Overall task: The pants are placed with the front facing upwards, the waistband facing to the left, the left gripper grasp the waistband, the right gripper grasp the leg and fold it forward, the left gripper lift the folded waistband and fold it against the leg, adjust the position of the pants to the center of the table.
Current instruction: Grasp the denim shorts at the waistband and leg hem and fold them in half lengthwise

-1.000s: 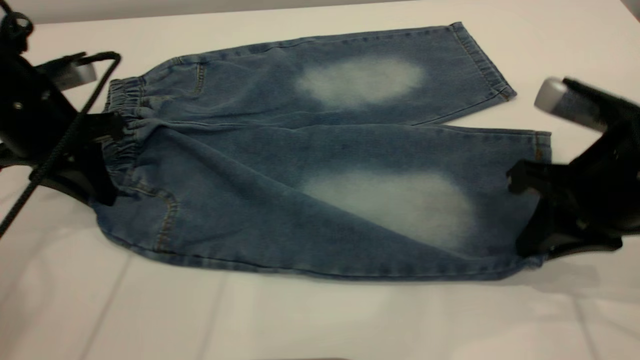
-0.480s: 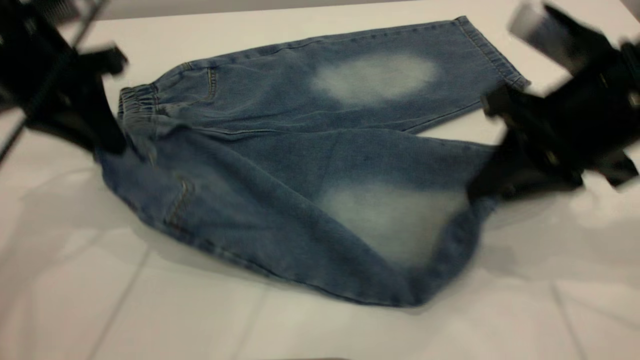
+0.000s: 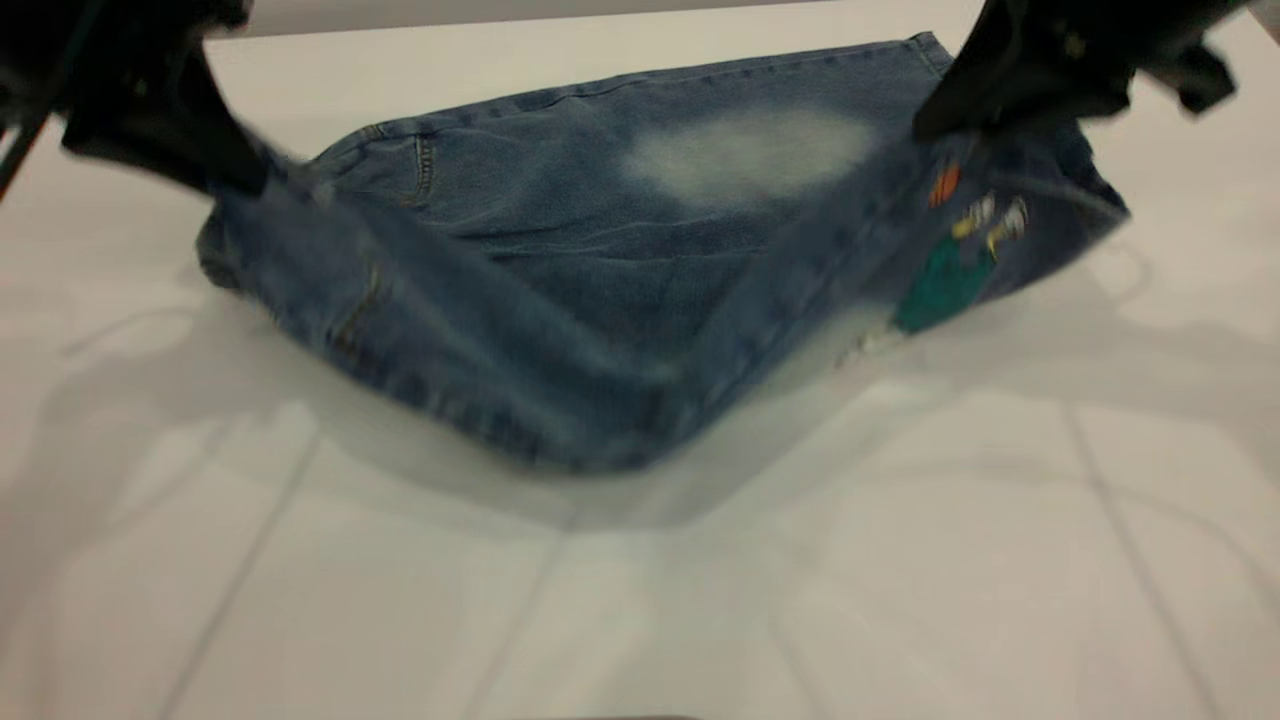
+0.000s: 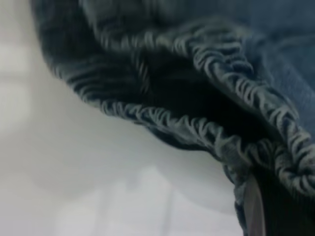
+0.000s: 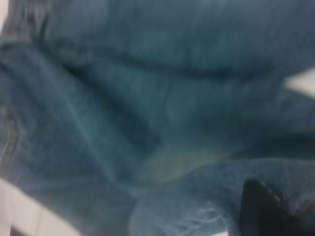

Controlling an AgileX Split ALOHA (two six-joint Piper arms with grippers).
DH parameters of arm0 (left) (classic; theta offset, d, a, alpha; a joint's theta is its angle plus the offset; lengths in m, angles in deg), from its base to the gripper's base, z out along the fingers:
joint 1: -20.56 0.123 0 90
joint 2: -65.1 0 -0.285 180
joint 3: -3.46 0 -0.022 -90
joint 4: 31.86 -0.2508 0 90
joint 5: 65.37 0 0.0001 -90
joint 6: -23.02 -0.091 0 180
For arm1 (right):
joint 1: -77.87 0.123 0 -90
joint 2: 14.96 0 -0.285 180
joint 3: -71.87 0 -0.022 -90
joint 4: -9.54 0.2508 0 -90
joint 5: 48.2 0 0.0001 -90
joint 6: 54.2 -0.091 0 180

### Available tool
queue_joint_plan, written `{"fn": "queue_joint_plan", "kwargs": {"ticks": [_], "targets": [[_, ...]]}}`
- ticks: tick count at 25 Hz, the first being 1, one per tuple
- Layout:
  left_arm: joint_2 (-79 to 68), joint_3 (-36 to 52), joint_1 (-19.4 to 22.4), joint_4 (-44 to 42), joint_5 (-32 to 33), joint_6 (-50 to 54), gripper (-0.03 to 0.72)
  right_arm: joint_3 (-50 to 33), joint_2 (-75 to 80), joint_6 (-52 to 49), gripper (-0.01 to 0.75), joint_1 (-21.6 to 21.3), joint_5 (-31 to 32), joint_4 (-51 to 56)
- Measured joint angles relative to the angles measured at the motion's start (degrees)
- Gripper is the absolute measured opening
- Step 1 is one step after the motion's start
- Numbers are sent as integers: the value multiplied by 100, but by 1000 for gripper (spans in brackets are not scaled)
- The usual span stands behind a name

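Pants [image 3: 560,270] hang between our two grippers above the table [image 3: 640,600]. Our left gripper [image 3: 225,165], at about ten o'clock in the exterior view, is clamped on the waistband [image 4: 197,132], whose gathered ruffles fill the left wrist view. Our right gripper [image 3: 945,115], at about two o'clock, is clamped on the hem of the near leg [image 3: 930,260] and holds it raised over the far leg, so the back of the leg shows its cartoon print [image 3: 950,270]. Between the two grips the denim sags toward six o'clock, its lowest fold near the table. The far leg lies flat behind, its pale patch [image 3: 750,150] facing up.
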Motion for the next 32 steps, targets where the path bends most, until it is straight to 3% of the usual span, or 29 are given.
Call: {"fn": "queue_joint_plan", "kwargs": {"ticks": [7, 20, 32], "targets": [[-328, -515, 0, 146, -232, 276, 55, 829, 403, -301, 27, -381, -67, -84], [-1464, -1493, 0, 441, -528, 733, 56, 2537, 1914, -821, 27, -409, 35, -120], [-1692, -1553, 0, 1319, -1392, 808, 58, 3432, 2720, -1525, 27, -591, 19, 381]]}}
